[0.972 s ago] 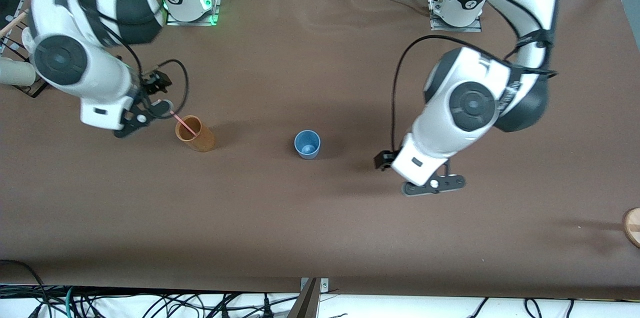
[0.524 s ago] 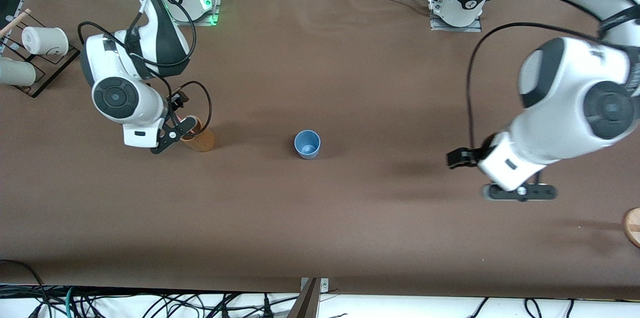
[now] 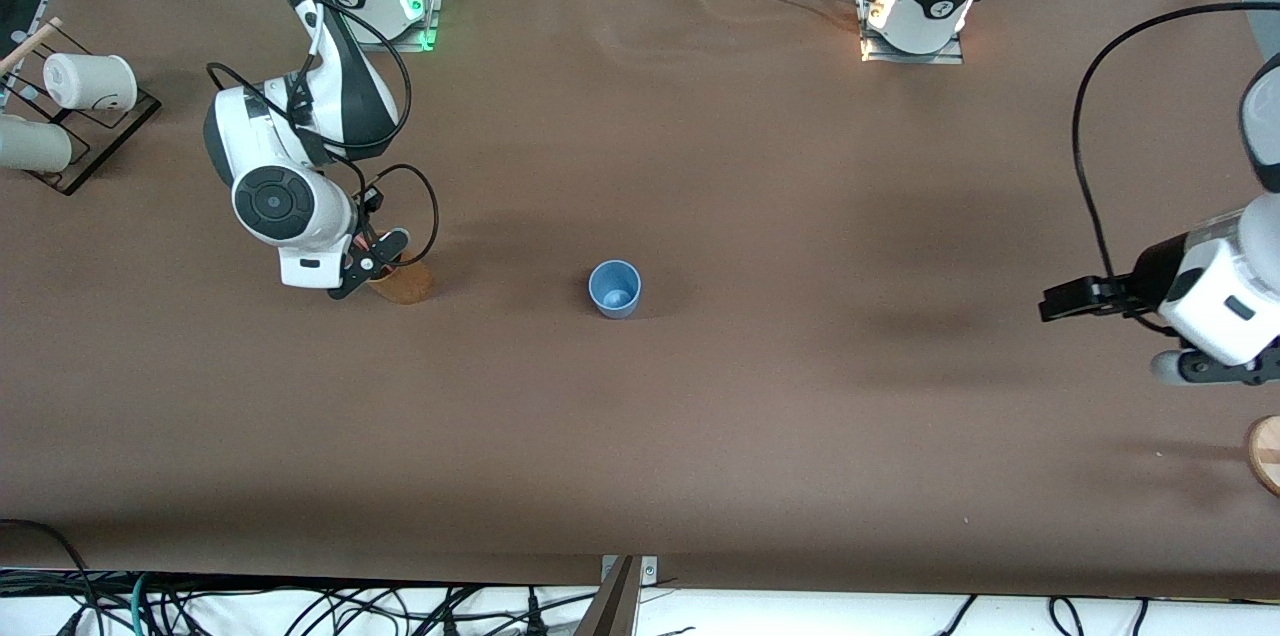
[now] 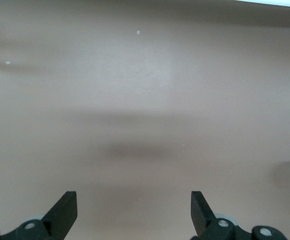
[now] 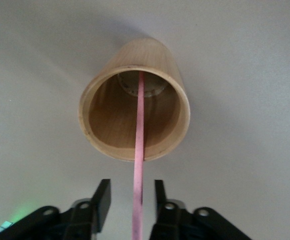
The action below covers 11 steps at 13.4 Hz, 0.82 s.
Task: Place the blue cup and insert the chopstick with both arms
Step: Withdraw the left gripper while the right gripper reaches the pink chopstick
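Note:
The blue cup (image 3: 614,288) stands upright and alone in the middle of the table. The tan cup (image 3: 405,288) stands toward the right arm's end. My right gripper (image 3: 375,261) hovers just above its rim. In the right wrist view the pink chopstick (image 5: 140,125) reaches from the tan cup's (image 5: 135,107) bottom up between the fingers of my right gripper (image 5: 131,183). They are open, with a gap on each side of the stick. My left gripper (image 3: 1210,368) is open and empty over bare table at the left arm's end; the left wrist view (image 4: 133,196) shows only tabletop.
A black rack with white cups (image 3: 90,81) stands at the table edge by the right arm's base. A round wooden piece (image 3: 1265,454) lies at the edge at the left arm's end. Cables hang along the table's near edge.
My right gripper has come down over the tan cup with the chopstick going into it. My left arm has swung away from the blue cup toward its own end of the table.

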Motion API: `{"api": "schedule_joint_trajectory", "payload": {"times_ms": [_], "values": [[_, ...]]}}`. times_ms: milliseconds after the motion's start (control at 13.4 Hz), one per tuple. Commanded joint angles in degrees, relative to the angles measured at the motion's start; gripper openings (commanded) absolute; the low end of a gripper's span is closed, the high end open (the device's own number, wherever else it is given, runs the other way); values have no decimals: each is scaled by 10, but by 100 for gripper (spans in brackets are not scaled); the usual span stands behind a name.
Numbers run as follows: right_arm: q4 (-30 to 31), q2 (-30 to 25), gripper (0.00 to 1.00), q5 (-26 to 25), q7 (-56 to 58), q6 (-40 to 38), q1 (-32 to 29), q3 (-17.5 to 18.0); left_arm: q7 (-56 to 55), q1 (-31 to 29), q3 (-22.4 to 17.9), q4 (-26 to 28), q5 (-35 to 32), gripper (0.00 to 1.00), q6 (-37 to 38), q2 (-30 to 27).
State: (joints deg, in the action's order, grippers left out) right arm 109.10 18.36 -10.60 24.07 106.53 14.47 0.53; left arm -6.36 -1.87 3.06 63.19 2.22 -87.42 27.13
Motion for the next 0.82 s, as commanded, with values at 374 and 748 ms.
{"api": "schedule_joint_trajectory", "payload": {"times_ms": [374,748], "values": [[6,-22,0,-7,5,-8,1,1,10,-4,4,85,4,100,63,-111],[-93,-18,0,0,3,-116,25,3,11,-1,3,99,2,100,68,-119]]}}
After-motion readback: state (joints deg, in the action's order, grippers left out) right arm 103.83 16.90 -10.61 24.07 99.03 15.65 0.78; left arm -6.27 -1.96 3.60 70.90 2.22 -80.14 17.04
